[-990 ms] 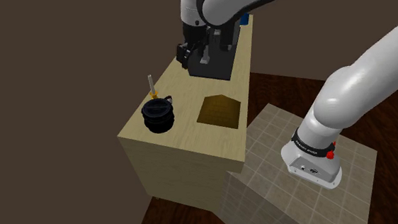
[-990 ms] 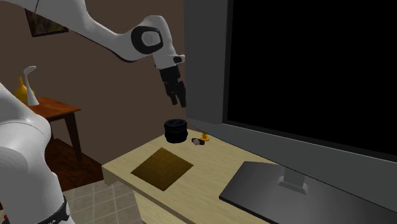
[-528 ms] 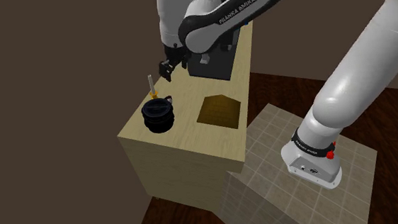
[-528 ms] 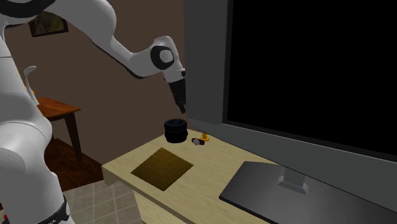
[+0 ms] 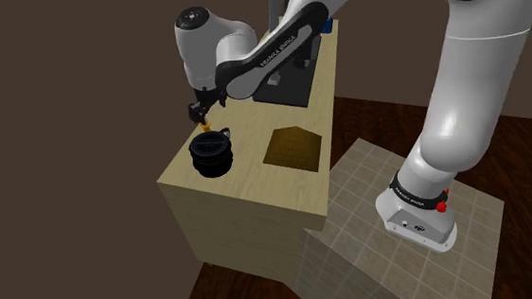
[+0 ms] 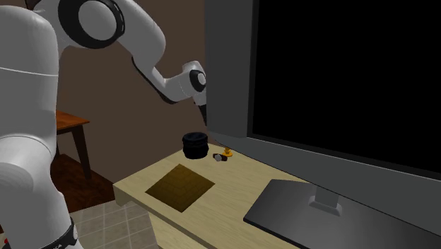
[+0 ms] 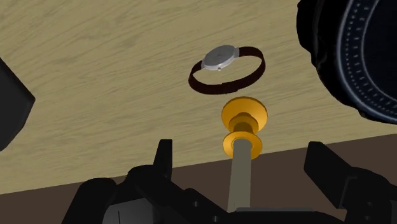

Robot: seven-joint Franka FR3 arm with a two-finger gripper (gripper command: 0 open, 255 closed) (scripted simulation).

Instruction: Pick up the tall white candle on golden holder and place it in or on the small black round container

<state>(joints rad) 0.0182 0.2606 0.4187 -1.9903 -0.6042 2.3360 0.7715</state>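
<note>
Arm angled down; fingers straddle candle w/o touching (spread wide).

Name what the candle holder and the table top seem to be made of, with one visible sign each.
Candle holder: probably polished brass or gilt metal; golden-orange, smoothly shaded, turned shape. Table top: pale wood, matt; fine grain lines run along it.

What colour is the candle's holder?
Golden orange; the holder shows best in the wrist view.

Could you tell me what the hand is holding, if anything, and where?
Nothing: the hand is open, astride the candle without touching it.
</note>
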